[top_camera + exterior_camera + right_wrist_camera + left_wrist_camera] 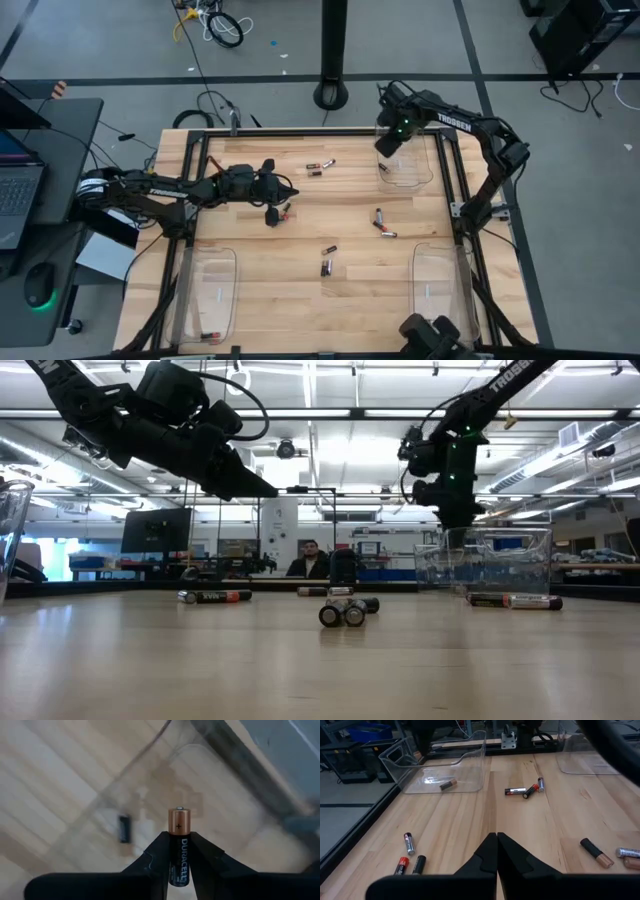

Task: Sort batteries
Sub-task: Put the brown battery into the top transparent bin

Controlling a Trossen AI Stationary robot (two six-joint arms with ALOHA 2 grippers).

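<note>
Small batteries lie scattered on the wooden table (260,290): a far group (320,167), a middle group (381,224), a nearer group (327,258), and some (287,210) beside my left gripper. My left gripper (275,212) (496,837) is shut, empty, and raised above the table's middle-left (265,488). My right gripper (386,144) (455,515) (179,840) hangs over the far right clear tray (408,168) (150,795), shut on a black and copper battery (179,855). One battery (448,784) lies inside that tray. My right gripper pinches the battery by its black body (179,862) between the two fingers. The battery lies along the fingers, and its copper plus end (179,820) sticks out past the fingertips. The fingers point down. The battery is lifted clear above the tray.
Two more clear trays sit at the near edge, one left (205,295) with a battery (210,337) in it, one right (440,285). A black frame (462,190) borders the table. A laptop and mouse sit on a desk to the left (20,190). A person (312,560) is far behind.
</note>
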